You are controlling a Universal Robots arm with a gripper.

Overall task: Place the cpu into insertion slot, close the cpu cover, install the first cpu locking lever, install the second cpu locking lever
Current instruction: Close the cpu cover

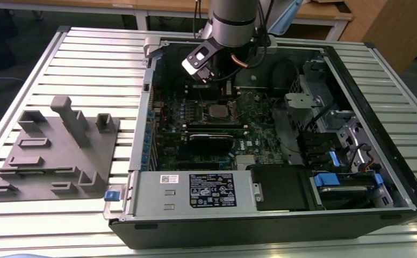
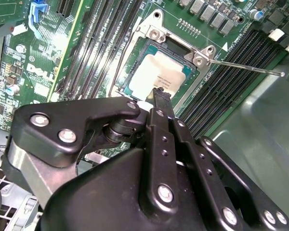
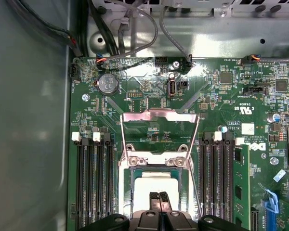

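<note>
- We saw the computer case lying open on the slatted table, nearer the table's edge on the exterior view's right. A grey fixture block sat by the opposite edge.
- Inside the case, the insertion slot sat on the motherboard between two banks of long memory slots, towards the case's far edge in the exterior view.
- The cpu lay flat in the insertion slot with its pale metal top bare.
- The cpu cover was swung up off the slot. It hinged at the slot edge away from the gripper, and we saw green board through its cutout.
- A thin metal lever ran out from a hinge-side corner of the slot and across the neighbouring memory slots.
- The gripper hung over the cpu with its two black fingertips drawn together and nothing between them. They were at the cpu edge away from the hinge.
- We could not tell whether the tips pressed on the cpu or stopped just above it.
- A coin battery sat near a corner of the motherboard beyond the cover.
- The grey power-supply box filled the left part of the case's near edge in the exterior view.
</note>
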